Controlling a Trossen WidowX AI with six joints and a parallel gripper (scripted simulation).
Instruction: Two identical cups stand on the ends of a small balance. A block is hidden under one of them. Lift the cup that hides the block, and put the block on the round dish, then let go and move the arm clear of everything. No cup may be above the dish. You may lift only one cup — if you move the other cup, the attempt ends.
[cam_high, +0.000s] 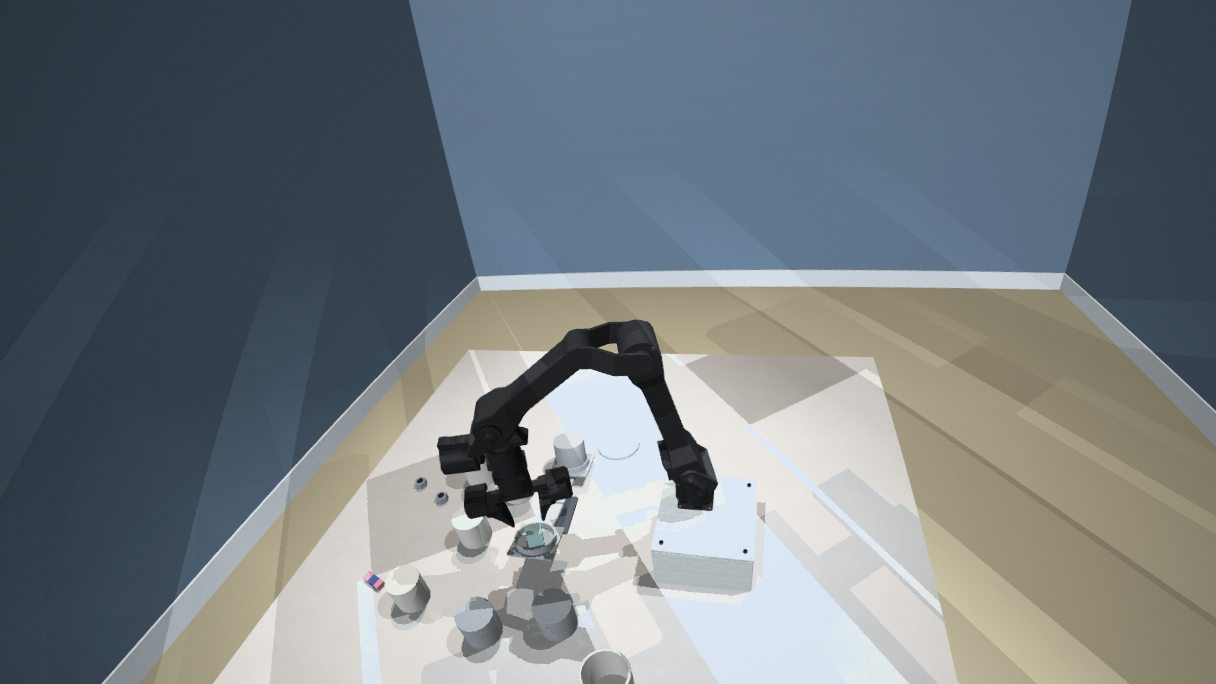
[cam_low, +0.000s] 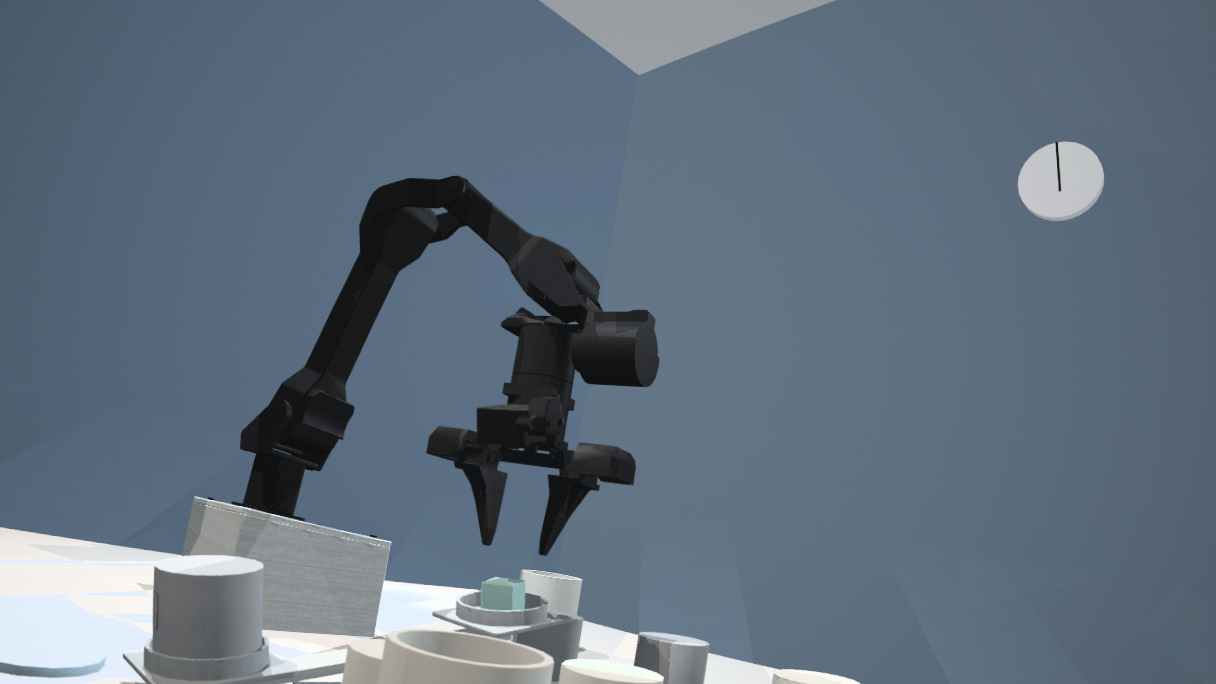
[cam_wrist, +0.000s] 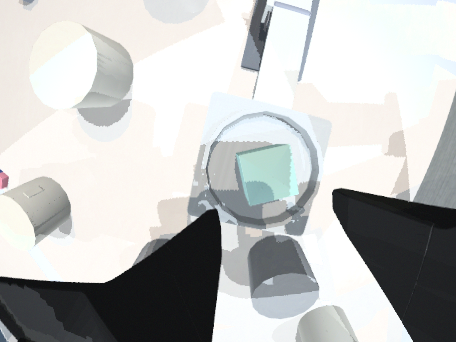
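Note:
My gripper (cam_high: 528, 520) (cam_low: 514, 549) (cam_wrist: 276, 208) is open and empty, pointing down above the uncovered block. The pale green block (cam_high: 534, 536) (cam_low: 502, 593) (cam_wrist: 267, 175) sits inside the ring on one end of the balance (cam_low: 446, 614) (cam_wrist: 215, 115), slightly turned. A grey cup (cam_high: 569, 450) (cam_low: 208, 608) stands on the balance's other end. Another grey cup (cam_high: 554, 615) (cam_low: 551, 639) (cam_wrist: 282, 265) stands on the table near the block's end, off the balance. The round dish (cam_high: 618, 448) (cam_low: 51, 666) lies beside the covered end, with nothing on it.
One more grey cup (cam_high: 477, 625) (cam_low: 671, 659) and several whitish cups, such as one (cam_high: 470, 534) (cam_wrist: 75, 65) and another (cam_high: 408, 589) (cam_wrist: 42, 207), stand around. Two small nuts (cam_high: 420, 483) (cam_high: 440, 497) and a pink-blue piece (cam_high: 373, 581) lie left. The arm's base box (cam_high: 704, 570) (cam_low: 289, 570) is right of the balance.

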